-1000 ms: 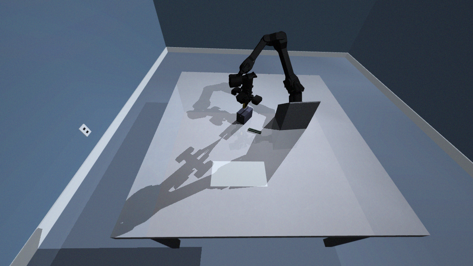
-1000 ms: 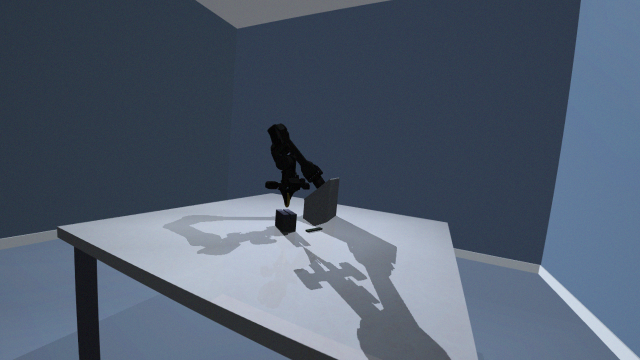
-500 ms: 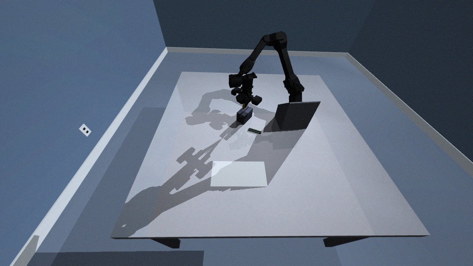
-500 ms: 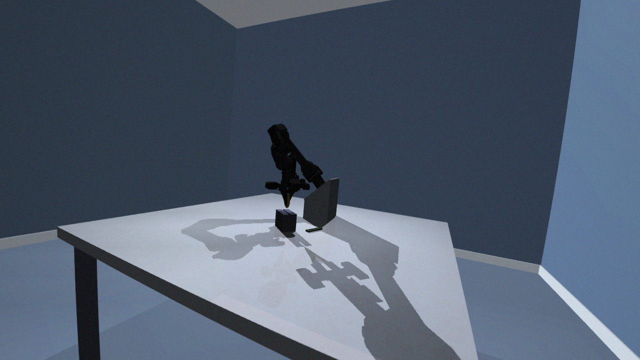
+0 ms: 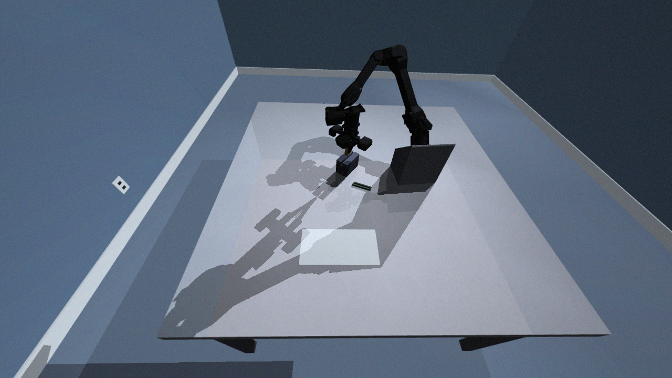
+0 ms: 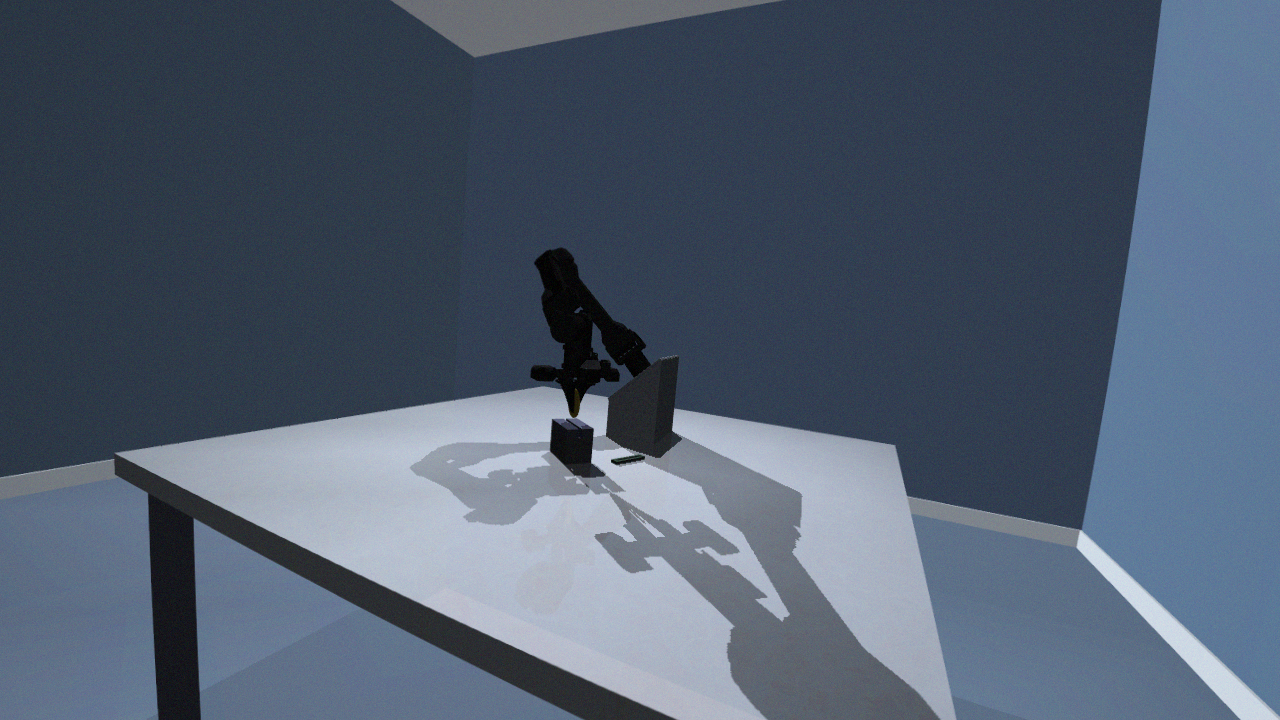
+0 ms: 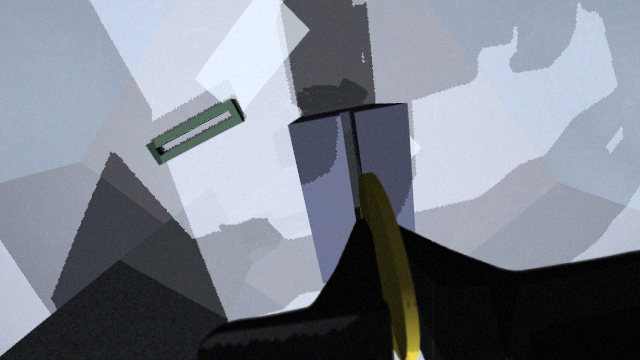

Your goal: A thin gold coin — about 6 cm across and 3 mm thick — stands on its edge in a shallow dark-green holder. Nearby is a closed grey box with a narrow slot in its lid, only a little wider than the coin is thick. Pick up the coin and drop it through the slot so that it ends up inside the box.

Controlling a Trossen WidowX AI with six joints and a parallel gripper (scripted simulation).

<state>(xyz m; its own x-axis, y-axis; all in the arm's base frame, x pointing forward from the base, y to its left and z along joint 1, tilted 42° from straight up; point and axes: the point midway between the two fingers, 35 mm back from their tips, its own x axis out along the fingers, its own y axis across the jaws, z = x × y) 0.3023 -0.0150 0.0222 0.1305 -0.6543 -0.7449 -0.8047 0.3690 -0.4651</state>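
Now the claw [image 7: 385,280] is squeezing the gold coin [image 7: 387,240] by its edge, right above the grey box [image 7: 355,170]. The slot [image 7: 351,145] runs toward 12 o'clock. Keep the coin lined up with it, go down slowly, then let go.

Gold coin [image 7: 387,240] on edge above grey box [image 7: 350,185] lid slot [image 7: 351,145], green holder [image 7: 195,131] vacant beside it, mid-counter toward far edge
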